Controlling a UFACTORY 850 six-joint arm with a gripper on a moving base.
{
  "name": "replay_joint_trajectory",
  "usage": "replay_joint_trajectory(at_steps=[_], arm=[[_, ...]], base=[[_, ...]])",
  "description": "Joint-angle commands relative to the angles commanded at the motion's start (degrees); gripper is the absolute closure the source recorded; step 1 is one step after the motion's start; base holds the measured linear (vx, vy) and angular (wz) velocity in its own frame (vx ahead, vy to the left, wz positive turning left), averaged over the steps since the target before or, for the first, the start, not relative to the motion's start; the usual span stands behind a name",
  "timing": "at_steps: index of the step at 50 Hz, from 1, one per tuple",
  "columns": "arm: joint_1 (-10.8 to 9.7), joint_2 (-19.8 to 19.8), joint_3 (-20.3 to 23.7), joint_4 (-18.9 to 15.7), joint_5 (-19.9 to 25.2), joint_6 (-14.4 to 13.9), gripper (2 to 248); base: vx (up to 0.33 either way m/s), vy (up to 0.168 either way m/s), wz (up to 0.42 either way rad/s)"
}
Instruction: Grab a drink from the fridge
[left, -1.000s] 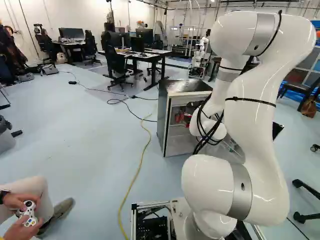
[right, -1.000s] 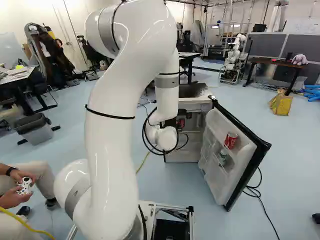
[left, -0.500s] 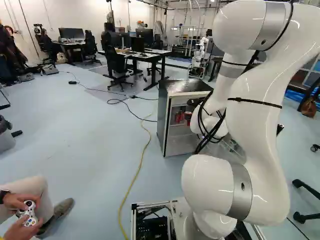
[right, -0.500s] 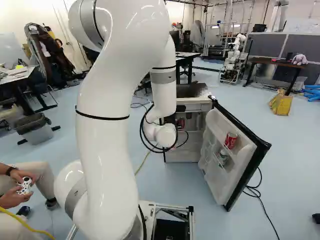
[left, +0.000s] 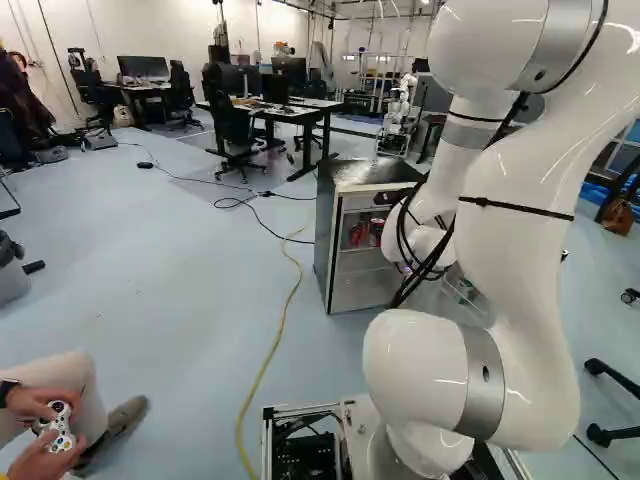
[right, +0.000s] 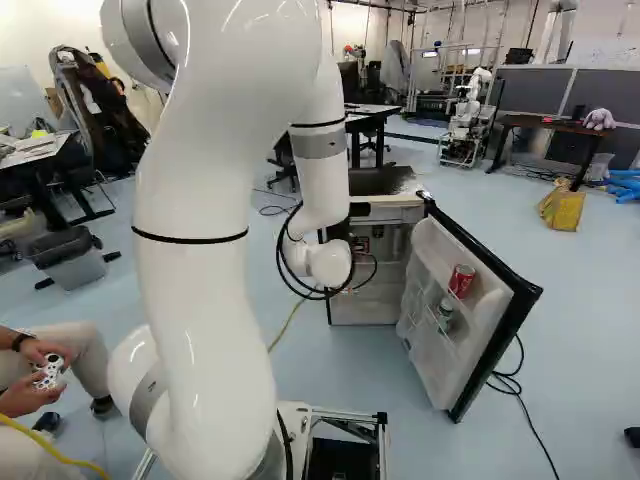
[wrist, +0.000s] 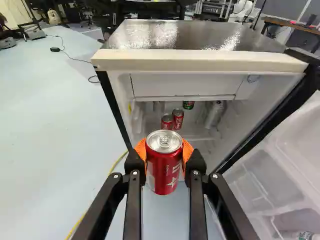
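1. A red can (wrist: 164, 175) is clamped upright between the orange pads (wrist: 140, 149) of the pincer (wrist: 164, 151), with nothing seen beneath its base but the floor (wrist: 45, 145).
2. The fridge (wrist: 200, 61) is seen ahead of the pincer, its door (right: 478, 300) swung open beside it; the grab is judged complete, with only a clear retreat wanted.
3. The can could be dropped if the squeeze were eased or the arm jerked, since it is held only by its sides; its smooth wall could be dented if it were pressed harder.
4. The door could be struck, and the can knocked askew, if the pincer were swung sideways too soon.
5. Several more cans (wrist: 167, 121) (wrist: 178, 119) are stood inside, beyond the pincer; they could be toppled only if it were driven forward again.
6. The arm's looped cables (right: 290, 262) could be snagged on the door by a wide turn.
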Motion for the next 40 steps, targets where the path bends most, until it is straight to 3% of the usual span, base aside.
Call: replay_joint_trajectory(at_steps=[40], arm=[[0.9,5.2,-0.8,0.0,-6.0,0.0,161]], base=[[0.000,0.000,0.000]])
